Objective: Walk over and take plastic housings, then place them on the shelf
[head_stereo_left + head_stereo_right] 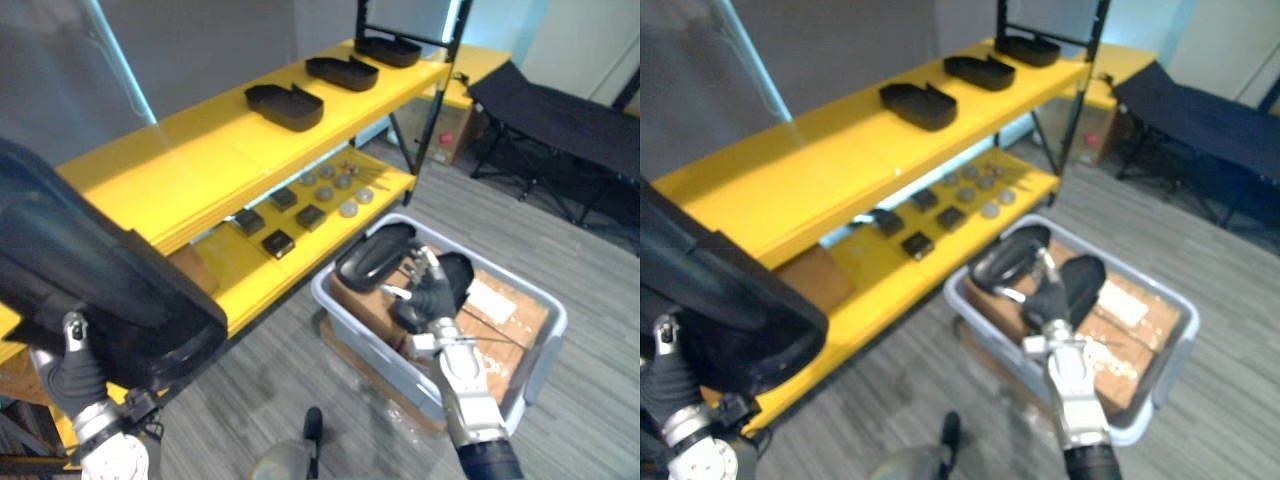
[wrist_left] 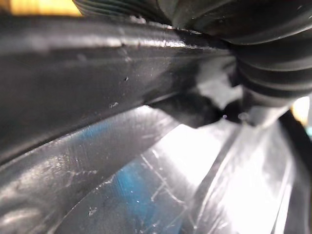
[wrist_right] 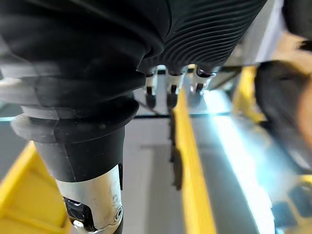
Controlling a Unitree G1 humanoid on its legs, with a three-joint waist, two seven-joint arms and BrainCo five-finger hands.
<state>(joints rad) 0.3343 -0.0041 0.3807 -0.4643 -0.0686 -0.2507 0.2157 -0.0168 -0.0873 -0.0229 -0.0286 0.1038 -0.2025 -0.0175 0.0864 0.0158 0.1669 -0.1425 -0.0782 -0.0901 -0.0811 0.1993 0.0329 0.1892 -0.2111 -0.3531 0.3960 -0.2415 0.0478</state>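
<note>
Right hand open above bin

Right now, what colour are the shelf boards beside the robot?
Bright yellow shelf boards, on black posts; the left eye view shows them best.

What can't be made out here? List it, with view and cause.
Hold of the left hand: eye views, behind the large black housing.
Same housing's shape: left wrist view, too close, blurred.
Grey discs on the lower shelf: eye views, too small to identify.
Grey bin's floor: eye views, under cardboard boxes.
</note>
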